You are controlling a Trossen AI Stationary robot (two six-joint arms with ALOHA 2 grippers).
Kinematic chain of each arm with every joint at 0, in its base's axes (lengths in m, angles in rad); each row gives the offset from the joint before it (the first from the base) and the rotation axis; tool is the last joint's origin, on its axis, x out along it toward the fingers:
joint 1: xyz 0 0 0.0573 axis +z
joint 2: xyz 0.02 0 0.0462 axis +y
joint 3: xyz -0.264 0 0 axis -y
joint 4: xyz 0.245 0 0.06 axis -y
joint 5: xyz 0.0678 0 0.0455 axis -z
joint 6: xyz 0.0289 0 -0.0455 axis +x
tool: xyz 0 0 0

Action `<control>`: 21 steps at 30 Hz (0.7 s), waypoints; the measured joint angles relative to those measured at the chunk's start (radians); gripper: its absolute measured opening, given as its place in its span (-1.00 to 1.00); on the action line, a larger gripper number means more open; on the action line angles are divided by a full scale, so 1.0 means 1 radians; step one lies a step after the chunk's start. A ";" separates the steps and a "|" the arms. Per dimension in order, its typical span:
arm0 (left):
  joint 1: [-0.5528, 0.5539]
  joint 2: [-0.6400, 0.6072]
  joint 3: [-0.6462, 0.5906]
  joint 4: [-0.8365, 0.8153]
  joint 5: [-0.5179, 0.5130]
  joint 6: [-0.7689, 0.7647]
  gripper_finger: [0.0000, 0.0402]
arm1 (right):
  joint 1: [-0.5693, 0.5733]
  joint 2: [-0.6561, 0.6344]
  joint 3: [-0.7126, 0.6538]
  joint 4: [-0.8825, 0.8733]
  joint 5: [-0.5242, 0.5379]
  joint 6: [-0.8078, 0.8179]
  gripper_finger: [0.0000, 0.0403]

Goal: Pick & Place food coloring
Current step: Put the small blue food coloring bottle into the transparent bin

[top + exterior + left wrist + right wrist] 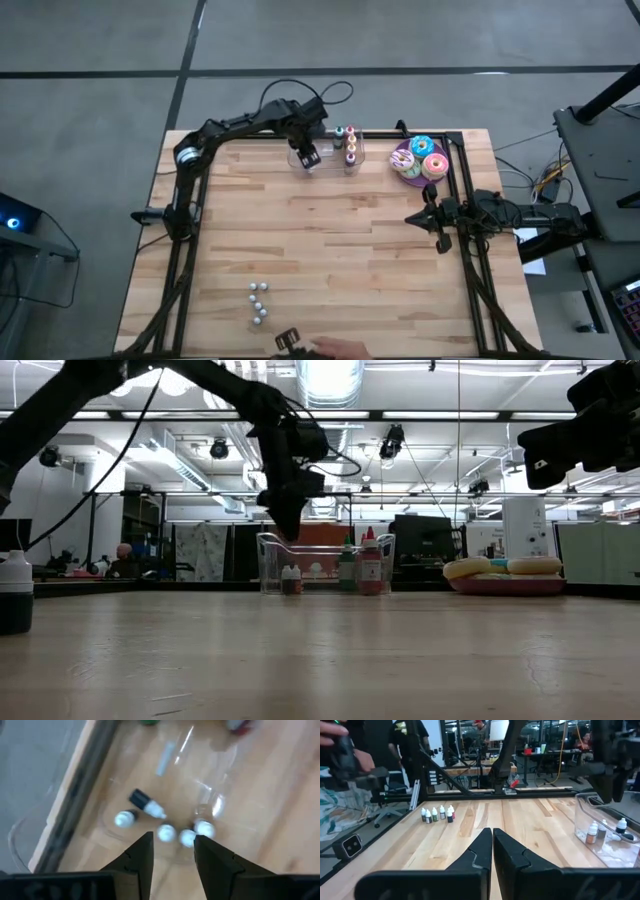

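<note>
The food coloring bottles (348,142) with teal, pink and orange-red caps stand upright in the right end of a clear box (330,166) at the table's far edge. In the low view they show as green and red bottles (360,568). My left gripper (308,158) hangs open over the box's left end, fingers pointing down, above several tiny white-capped bottles (166,832) on the box floor. One of these, a dark one (146,803), lies on its side. My right gripper (492,840) is shut and holds nothing, over the table's right side (430,215).
More tiny white-capped bottles (258,300) stand grouped near the near edge (437,814). A plate of frosted doughnuts (422,158) sits right of the box. A person's hand (335,350) holds a black object at the near edge. A dark bottle (15,592) stands close to the low camera.
</note>
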 joint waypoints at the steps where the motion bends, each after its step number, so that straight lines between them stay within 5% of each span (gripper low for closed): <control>1: -0.012 -0.010 -0.002 -0.008 0.000 -0.001 -0.44 | 0.000 0.001 0.000 0.000 0.000 0.000 -0.96; 21: -0.280 -0.121 -0.054 -0.221 0.110 -0.097 -0.44 | 0.000 0.001 0.000 0.000 0.001 0.000 -0.96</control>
